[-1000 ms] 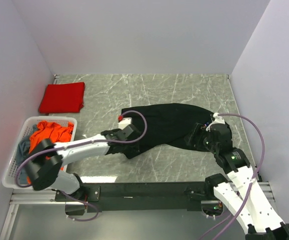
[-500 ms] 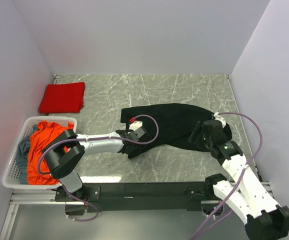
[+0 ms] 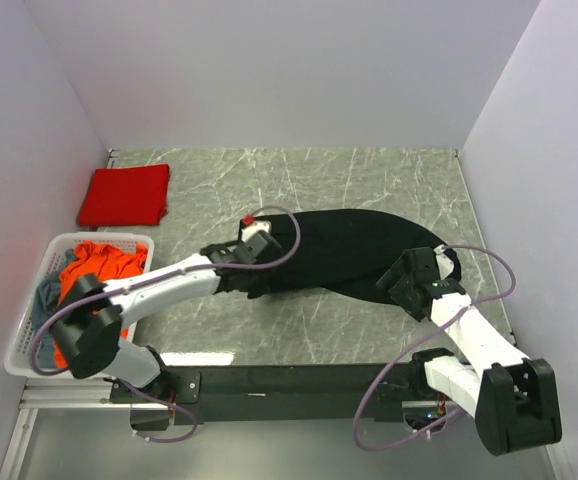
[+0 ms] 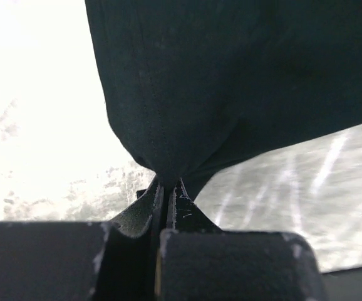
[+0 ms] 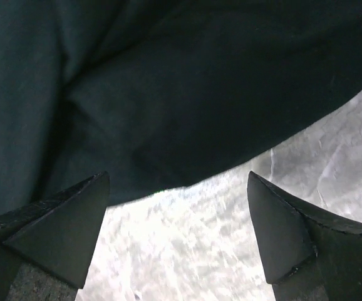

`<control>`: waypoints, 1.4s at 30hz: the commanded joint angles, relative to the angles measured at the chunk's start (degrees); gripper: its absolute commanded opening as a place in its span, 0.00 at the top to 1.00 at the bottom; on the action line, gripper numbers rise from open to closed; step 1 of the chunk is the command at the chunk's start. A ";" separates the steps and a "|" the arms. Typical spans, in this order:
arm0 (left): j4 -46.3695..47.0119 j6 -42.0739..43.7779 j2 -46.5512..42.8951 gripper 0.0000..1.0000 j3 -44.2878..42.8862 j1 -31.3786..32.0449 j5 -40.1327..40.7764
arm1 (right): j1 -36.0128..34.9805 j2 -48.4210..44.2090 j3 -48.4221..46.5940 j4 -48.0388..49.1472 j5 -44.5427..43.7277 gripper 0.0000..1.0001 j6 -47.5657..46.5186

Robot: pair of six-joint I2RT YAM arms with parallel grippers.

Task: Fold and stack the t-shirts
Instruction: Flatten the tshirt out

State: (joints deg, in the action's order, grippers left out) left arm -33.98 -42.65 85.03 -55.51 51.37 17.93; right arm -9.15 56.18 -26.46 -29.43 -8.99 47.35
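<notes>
On the grey marbled table (image 3: 369, 180), a large black cloth t-shirt (image 3: 354, 255) lies spread centre-right. The left gripper (image 4: 168, 188) pinches its near-left hem shut; the right gripper (image 5: 178, 180) gapes wide over the near-right edge, holding nothing. A clean fold likely needs that side gripped too, then both corners lifted evenly.

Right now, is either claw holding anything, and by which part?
The left gripper is shut on the black t-shirt, pinching bunched cloth at its seamed left end. The right gripper is open, holding nothing.
</notes>
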 commanded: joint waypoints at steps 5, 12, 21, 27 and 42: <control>-2.41 3.54 -6.11 0.99 -4.70 -5.93 -6.41 | 1.24 6.39 1.23 7.37 -2.08 0.17 4.33; -5.13 3.72 -9.62 0.99 -6.89 -16.21 -10.64 | 2.82 3.24 -5.52 -2.19 -9.19 0.92 0.55; -14.36 5.04 -14.36 0.99 -12.35 -27.29 -8.88 | 7.56 -10.72 -30.91 -21.89 -22.11 1.00 -6.65; -18.23 4.07 -19.02 0.99 -12.35 -29.93 -11.08 | 8.80 -16.10 -37.87 -24.80 -24.67 1.00 -11.05; -3.04 5.91 6.14 0.96 -16.61 -35.99 -12.84 | 10.55 12.49 -38.14 -8.64 -12.63 1.00 -15.98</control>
State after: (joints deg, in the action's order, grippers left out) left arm -43.92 -38.24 82.30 -65.56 17.45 4.34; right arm -0.19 59.61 -64.51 -46.04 -23.88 32.05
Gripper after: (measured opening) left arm 0.033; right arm 0.029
